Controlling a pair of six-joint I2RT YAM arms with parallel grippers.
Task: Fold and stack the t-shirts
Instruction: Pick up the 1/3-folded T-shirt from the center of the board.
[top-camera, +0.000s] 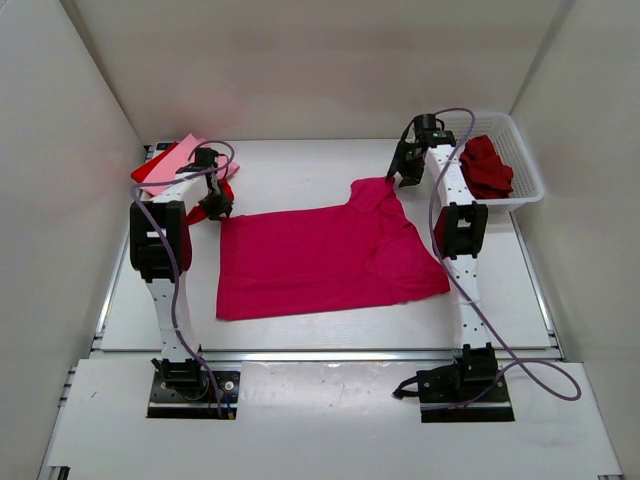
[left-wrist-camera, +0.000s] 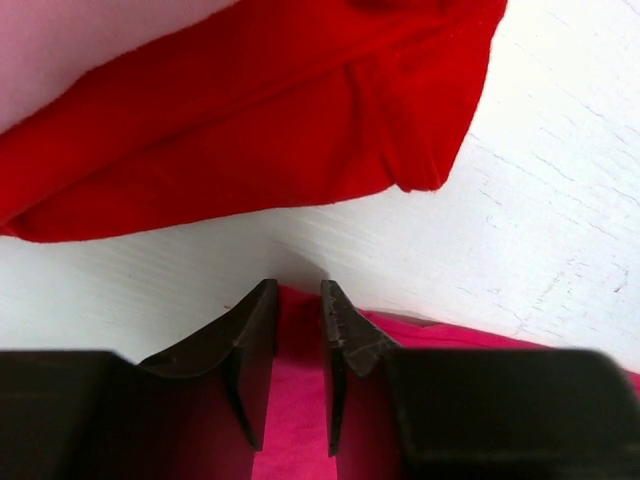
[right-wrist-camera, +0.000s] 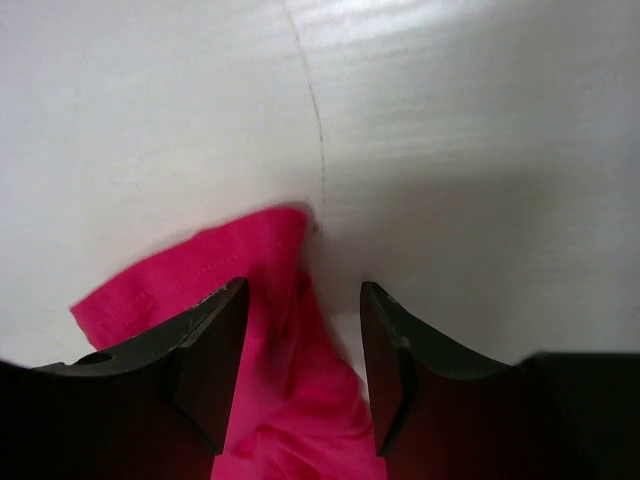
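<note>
Counting four t-shirts in the top view: one magenta t-shirt (top-camera: 320, 262) spread flat mid-frame on the white table (top-camera: 300, 170), one light pink t-shirt (top-camera: 186, 152) folded at upper left, one bright red t-shirt (top-camera: 148, 173) under the pink one and sticking out past its edges, one dark red t-shirt (top-camera: 487, 166) bunched in the single white lattice basket (top-camera: 528, 150) at upper right. Two arms, two grippers. Left gripper (top-camera: 214, 204) down at the upper-left corner of the magenta t-shirt, just beside red cloth. From the left wrist: left gripper (left-wrist-camera: 298, 290) jaws nearly together, narrow slit only, magenta t-shirt (left-wrist-camera: 296, 400) showing in the slit; cannot tell whether pinched or merely hovered over. Bright red t-shirt (left-wrist-camera: 260, 120) across the top of that frame, strip of bare table between it and the fingertips. Right gripper (top-camera: 408, 176) at the upper-right corner of the magenta t-shirt, near the basket. From the right wrist: right gripper (right-wrist-camera: 304, 292) released, jaws standing wide, a ridge of the magenta t-shirt (right-wrist-camera: 190, 285) lying loose between them, up against the finger at frame left, clear gap to the finger at frame right, nothing grasped. Magenta t-shirt rumpled and folded over on its right part, smoother on the left.
</note>
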